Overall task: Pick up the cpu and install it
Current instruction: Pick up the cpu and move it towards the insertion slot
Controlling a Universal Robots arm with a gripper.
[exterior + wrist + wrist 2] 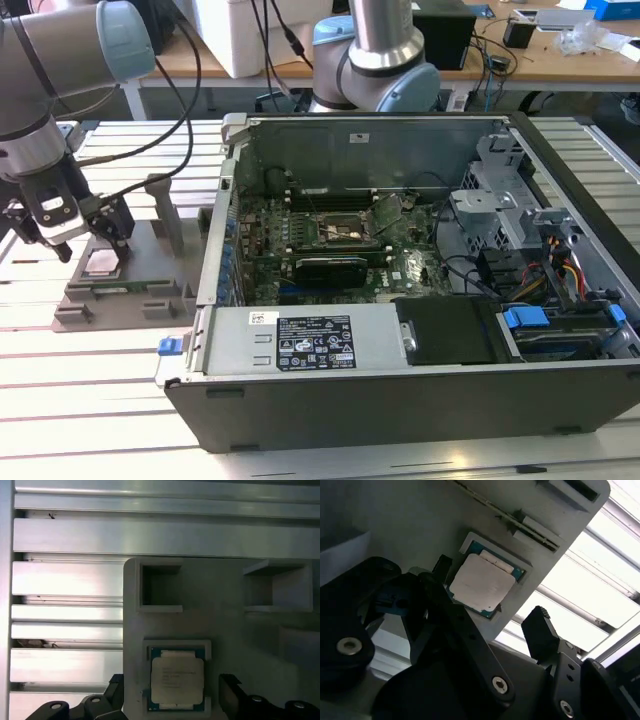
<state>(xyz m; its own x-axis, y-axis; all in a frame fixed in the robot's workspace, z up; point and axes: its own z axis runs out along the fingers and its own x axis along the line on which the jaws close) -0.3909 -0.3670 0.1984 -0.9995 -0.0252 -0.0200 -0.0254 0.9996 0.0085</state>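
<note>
The claw [92,247] hangs wide open just over the cpu [100,263] in its gray holder [120,297], at nine o'clock from the computer case [400,385].

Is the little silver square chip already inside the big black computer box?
No, the silver square chip lies in a pocket of the grey plastic fixture, with the open gripper straddling it.

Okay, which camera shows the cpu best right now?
The first wrist view: the cpu faces the camera squarely, seated in a pocket of the grey fixture. The second wrist view shows it slanted between the fingers of the open end effector. The exterior view shows it small, under the end effector.
</note>
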